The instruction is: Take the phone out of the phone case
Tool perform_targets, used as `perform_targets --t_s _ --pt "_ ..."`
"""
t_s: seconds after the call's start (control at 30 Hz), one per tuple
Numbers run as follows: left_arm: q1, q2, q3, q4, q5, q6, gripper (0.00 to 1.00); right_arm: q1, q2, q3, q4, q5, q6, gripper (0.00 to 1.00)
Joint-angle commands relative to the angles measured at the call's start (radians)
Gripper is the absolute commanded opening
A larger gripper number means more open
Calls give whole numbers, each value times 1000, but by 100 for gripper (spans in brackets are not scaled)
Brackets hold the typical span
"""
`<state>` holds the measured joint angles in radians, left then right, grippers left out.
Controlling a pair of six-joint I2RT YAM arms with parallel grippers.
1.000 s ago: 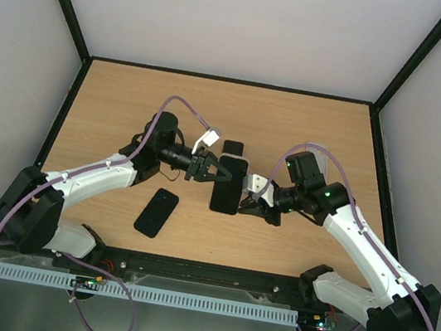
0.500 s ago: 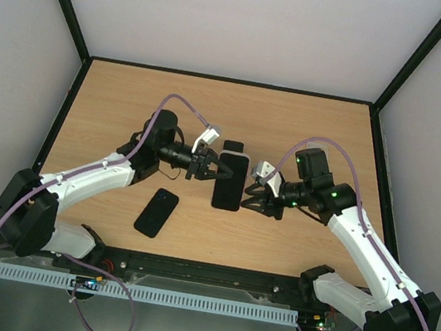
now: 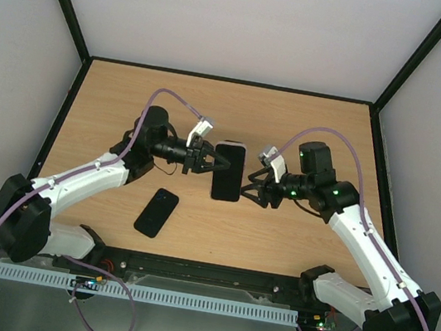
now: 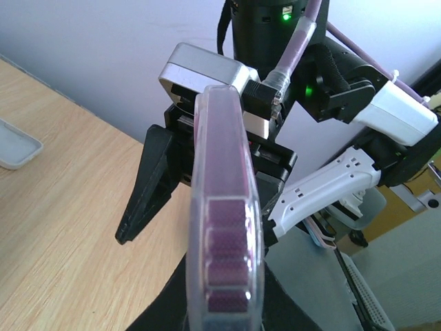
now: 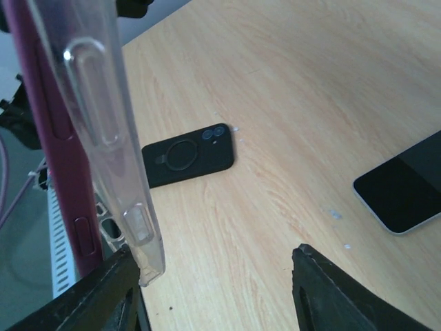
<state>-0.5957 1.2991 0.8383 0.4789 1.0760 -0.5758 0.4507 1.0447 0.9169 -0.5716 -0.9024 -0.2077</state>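
The left gripper is closed on the phone and holds it lifted over the table, between both arms. The right gripper stands wide and holds nothing, just beside the clear case, which looks partly peeled off. With only one grip, the phone may twist or fall if the right fingers push carelessly.

We mark the cased phone held up mid-table, filling the gap between left gripper and right gripper. A black phone lies near left; far table is bare, room to pass there.
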Motion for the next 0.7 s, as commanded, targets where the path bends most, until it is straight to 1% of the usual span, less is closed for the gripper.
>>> perform_targets --t_s 0.0,0.07,0.13,0.23,0.27,0.37,0.5,0.6,0.67 --pt "-56 -34 -15 117 147 -111 3 -8 32 69 303 122 126 60" --pt "-54 -35 -21 133 140 -124 3 -8 38 84 310 53 138 65" --pt "-47 -36 -24 137 121 -129 3 -8 48 95 319 -29 152 74" --pt "-27 -40 -37 185 111 -166 3 -8 55 102 326 -138 180 84" --pt "-21 -42 -42 196 107 -175 3 -7 54 103 334 -163 196 85" --pt "-17 -43 -44 195 97 -176 3 -7 48 109 384 -190 266 85" --pt "-16 -34 -40 161 81 -153 3 -7 64 118 516 -231 400 82" --pt "-15 -36 -25 89 43 -105 3 -7 88 110 643 -301 498 77" --pt "-14 -42 -13 15 -4 -59 3 -6 98 101 697 -332 552 72"
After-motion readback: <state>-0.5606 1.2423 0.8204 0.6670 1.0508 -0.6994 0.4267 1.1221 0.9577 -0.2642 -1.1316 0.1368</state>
